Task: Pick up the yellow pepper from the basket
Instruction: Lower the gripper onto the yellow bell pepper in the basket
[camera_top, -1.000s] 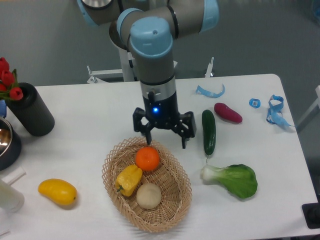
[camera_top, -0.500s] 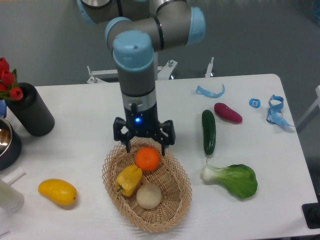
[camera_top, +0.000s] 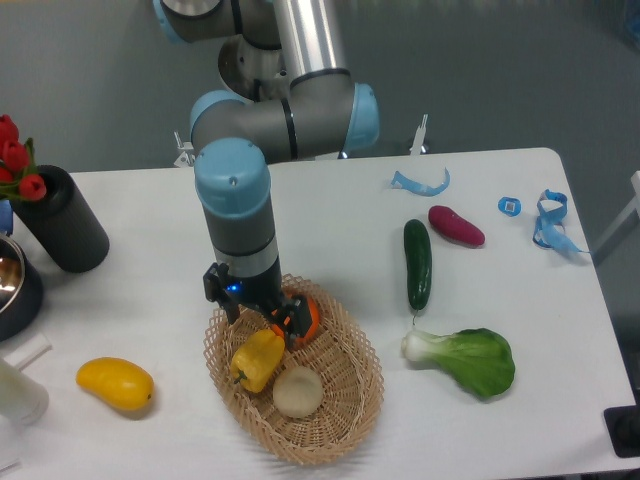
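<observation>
The yellow pepper (camera_top: 257, 359) lies in the left part of the tan wicker basket (camera_top: 350, 395), next to a pale beige ball (camera_top: 298, 391) and an orange (camera_top: 307, 317). My gripper (camera_top: 262, 322) is open and hangs low over the basket's upper left. Its fingers (camera_top: 227, 305) stand just above the pepper's top edge and partly cover the orange. It holds nothing.
A yellow mango (camera_top: 115, 384) lies left of the basket. A cucumber (camera_top: 417, 263), a purple sweet potato (camera_top: 456, 226) and a bok choy (camera_top: 465, 359) lie to the right. A black cylinder (camera_top: 63, 220) with red tulips stands at the far left. Blue ribbon pieces lie at the back right.
The gripper has moved left and down, from above the basket's far rim to just over the pepper, and has turned about its axis. The fruits have not moved.
</observation>
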